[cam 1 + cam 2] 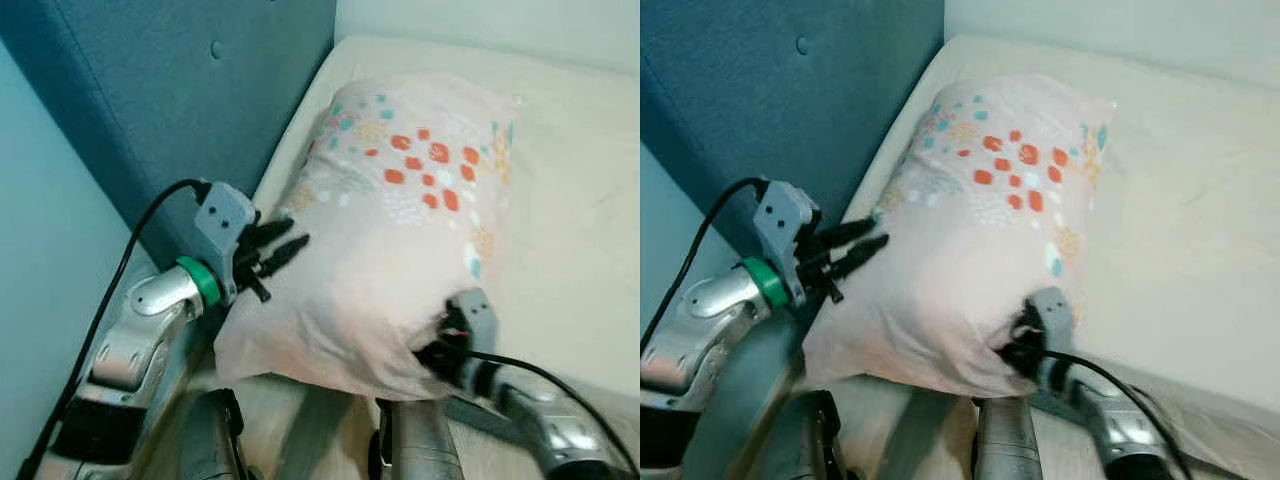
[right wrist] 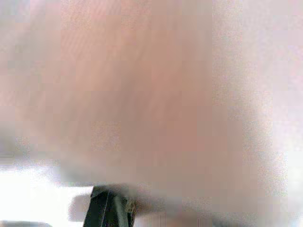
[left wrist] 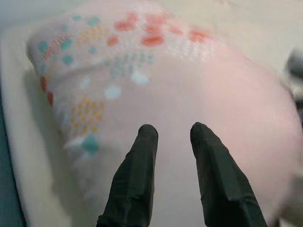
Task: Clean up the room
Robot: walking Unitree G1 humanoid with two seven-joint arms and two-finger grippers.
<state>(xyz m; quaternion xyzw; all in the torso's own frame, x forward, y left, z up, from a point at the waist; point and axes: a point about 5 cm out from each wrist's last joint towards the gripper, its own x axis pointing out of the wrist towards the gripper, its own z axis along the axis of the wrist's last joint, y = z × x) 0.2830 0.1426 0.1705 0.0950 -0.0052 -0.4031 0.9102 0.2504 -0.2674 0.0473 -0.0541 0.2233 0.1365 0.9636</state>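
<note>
A pale floral pillow (image 1: 400, 230) lies on the mattress (image 1: 570, 200). The left gripper (image 1: 285, 250), fingers apart, hovers just above its side; the right gripper (image 1: 440, 345) is buried underneath, its finger state impossible to tell.

Left tool (image 1: 290, 243) slightly parted; right tool (image 1: 440, 345) hidden, both arms raised.

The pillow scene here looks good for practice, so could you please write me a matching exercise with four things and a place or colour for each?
Things:
1. pillow
2. left gripper
3. right gripper
4. headboard

Descriptions:
A. blue, padded, beside the bed
B. fingertips buried under the pillow's near edge
C. pale pink with orange and teal dots
D. fingers slightly apart at the pillow's side

Pairs: 1-C, 2-D, 3-B, 4-A
</note>
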